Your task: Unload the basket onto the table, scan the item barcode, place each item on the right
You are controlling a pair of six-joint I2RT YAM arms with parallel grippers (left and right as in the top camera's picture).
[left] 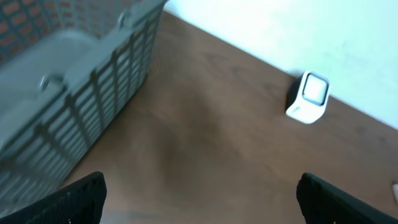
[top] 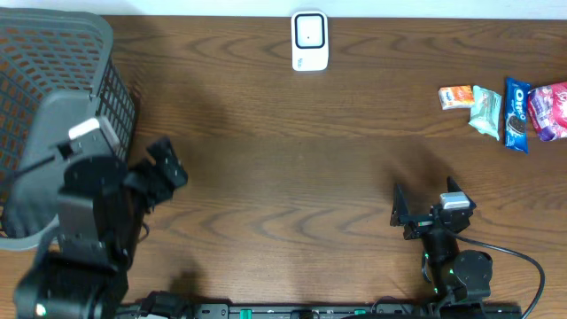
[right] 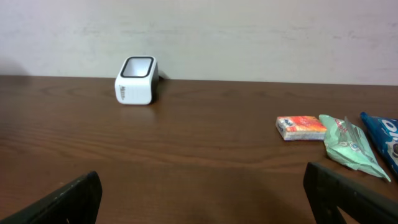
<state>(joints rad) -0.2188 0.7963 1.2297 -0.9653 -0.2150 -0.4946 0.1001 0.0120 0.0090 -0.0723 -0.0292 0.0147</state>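
At far middle of table: white scanner, upright, dark-rimmed window on its face (plainest from the right wrist view).

At far right, well apart from scanner, a row of four items: orange box, green packet just beside it, blue packet against the green one, pink packet at the edge of view. All lying flat on the wood, none grasped.

At left, grey basket with slotted walls, partly behind the left arm.

Just right of basket: left gripper, released, fingers spread wide, nothing between them, aimed over bare wood with scanner ahead and to the right.

At near right: right gripper, likewise released and empty, fingers wide apart, low over the table, facing the pale wall; scanner ahead-left, box and packets ahead-right.

Both grippers well apart from scanner and from every item.
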